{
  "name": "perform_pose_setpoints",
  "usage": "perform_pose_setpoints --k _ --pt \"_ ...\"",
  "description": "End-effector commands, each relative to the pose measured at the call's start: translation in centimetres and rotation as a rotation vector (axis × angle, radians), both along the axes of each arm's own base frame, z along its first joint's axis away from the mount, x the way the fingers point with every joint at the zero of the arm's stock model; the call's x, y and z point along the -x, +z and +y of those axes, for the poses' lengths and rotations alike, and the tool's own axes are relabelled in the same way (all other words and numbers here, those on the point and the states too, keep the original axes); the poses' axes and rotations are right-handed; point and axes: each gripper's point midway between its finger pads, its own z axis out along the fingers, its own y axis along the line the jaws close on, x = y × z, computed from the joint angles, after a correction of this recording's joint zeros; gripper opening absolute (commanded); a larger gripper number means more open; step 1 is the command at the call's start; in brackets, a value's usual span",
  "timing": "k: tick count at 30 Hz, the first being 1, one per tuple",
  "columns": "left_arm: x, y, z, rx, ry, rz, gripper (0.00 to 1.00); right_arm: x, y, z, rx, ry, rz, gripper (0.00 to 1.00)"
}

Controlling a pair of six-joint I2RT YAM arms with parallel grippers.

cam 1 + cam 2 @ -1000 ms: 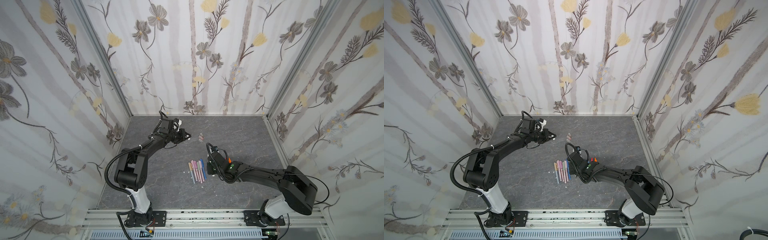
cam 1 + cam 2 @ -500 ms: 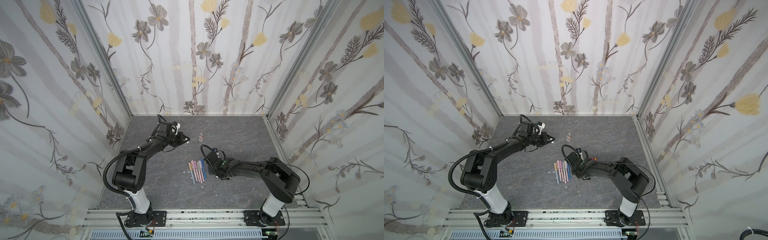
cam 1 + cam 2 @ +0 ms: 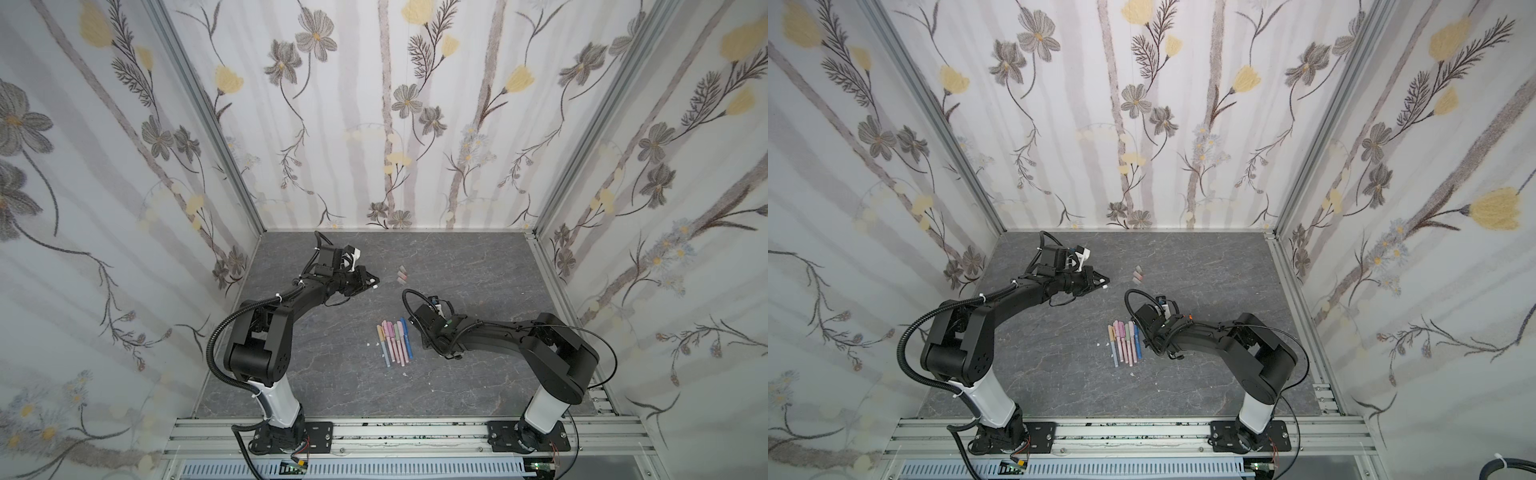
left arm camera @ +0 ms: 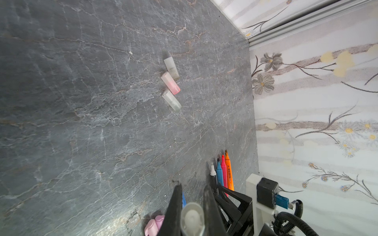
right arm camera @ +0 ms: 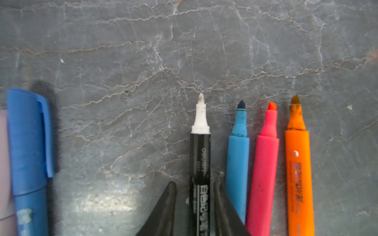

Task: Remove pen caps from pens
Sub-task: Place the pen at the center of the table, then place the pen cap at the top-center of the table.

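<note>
Four markers lie bare-tipped, and one of them, the black-and-white marker (image 5: pixel 200 159), rests on the table between the right claw's (image 5: pixel 196 179) jaws, which stand slightly apart from its barrel (not gripping it, I judge). The white cap (image 4: pixel 192 216), probably its own, is clamped in the left claw (image 4: pixel 192 187). Next, that cap wants laying by the three loose caps (image 4: pixel 170 83) ahead of the left claw's tips, while the right claw should lift straight up. The light-blue marker (image 5: pixel 238 159) lies just beside one finger, with the red-pink highlighter (image 5: pixel 266 163) and orange highlighter (image 5: pixel 298 173) beyond it. The capped blue pen (image 5: pixel 28 143) waits nearby on that claw's other side.
</note>
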Motion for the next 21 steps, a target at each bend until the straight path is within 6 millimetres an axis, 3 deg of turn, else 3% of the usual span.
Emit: perform_pose_setpoints --k 1,6,8,12,19,21 --pt "-0.1 0.5 -0.3 0.014 -0.015 -0.035 0.0 -0.7 1.5 -0.5 0.031 -0.003 -0.045 0.32" --pt "0.5 -1.4 -1.2 0.008 -0.035 -0.004 0.0 -1.6 5.2 0.8 -0.062 0.05 -0.142 0.34" --pt "0.5 -2.3 -1.5 0.01 -0.036 0.011 0.0 -1.9 8.1 1.3 -0.122 0.058 -0.204 0.34" --pt "0.0 -4.3 -2.6 -0.002 -0.046 0.043 0.0 -1.9 11.4 1.9 -0.203 0.095 -0.266 0.36" --pt "-2.7 -5.4 -4.0 -0.003 0.002 0.046 0.0 -1.3 12.6 0.8 -0.234 0.076 -0.301 0.36" --pt "-3.6 -5.8 -4.2 -0.005 0.027 0.054 0.04 -1.2 12.5 0.4 -0.228 0.071 -0.303 0.36"
